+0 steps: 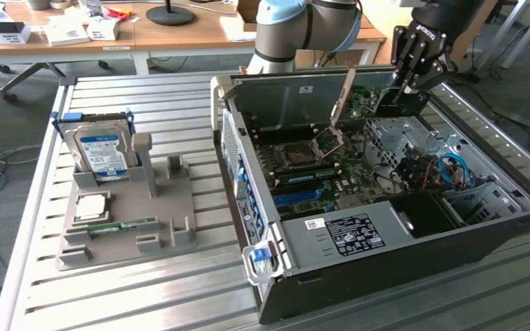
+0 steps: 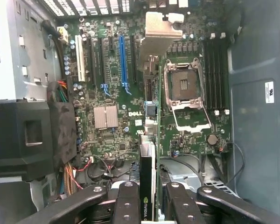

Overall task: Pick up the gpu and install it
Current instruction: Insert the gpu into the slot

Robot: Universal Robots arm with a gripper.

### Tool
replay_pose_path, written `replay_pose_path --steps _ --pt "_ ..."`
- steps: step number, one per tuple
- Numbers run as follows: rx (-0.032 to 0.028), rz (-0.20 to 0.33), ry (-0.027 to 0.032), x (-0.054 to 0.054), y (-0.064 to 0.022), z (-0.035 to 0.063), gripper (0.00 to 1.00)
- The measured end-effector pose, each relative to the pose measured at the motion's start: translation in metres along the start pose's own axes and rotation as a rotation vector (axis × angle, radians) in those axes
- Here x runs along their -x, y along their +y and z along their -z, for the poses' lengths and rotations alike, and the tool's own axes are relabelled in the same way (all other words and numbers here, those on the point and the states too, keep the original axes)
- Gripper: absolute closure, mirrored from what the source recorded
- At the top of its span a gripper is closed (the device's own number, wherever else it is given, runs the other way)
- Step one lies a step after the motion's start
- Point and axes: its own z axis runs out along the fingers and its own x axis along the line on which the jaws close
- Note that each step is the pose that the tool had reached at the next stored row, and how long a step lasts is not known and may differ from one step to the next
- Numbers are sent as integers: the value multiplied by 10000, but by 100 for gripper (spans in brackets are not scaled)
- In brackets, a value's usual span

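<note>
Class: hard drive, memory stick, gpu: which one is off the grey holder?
The gpu, held by the gripper over the open case; the others sit in the holder.

The silver-grey jointed robot arm with light-blue joint caps [image 1: 288, 27] is seen behind the far edge of the slatted metal table [image 1: 154, 289] and is bent over toward the exterior view's right. Its black wrist section [image 1: 435, 17] is angled downward, so that the black linked-bar gripper [image 1: 403, 93] is held over the far corner of the open dark computer case [image 1: 385, 269]. In the wrist view the bolted black fingers [image 2: 128, 200] are seen drawn together, and the gpu [image 2: 147, 163], a thin flat dark-faced card, is clamped edge-on between them, pointing down from the fingertips.
</note>
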Motion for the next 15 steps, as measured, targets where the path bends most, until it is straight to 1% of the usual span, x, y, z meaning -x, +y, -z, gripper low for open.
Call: replay_pose_path --steps 7,15 --pt "-107 213 -14 -7 46 -25 74" --pt "-258 411 -53 -15 105 -51 74"
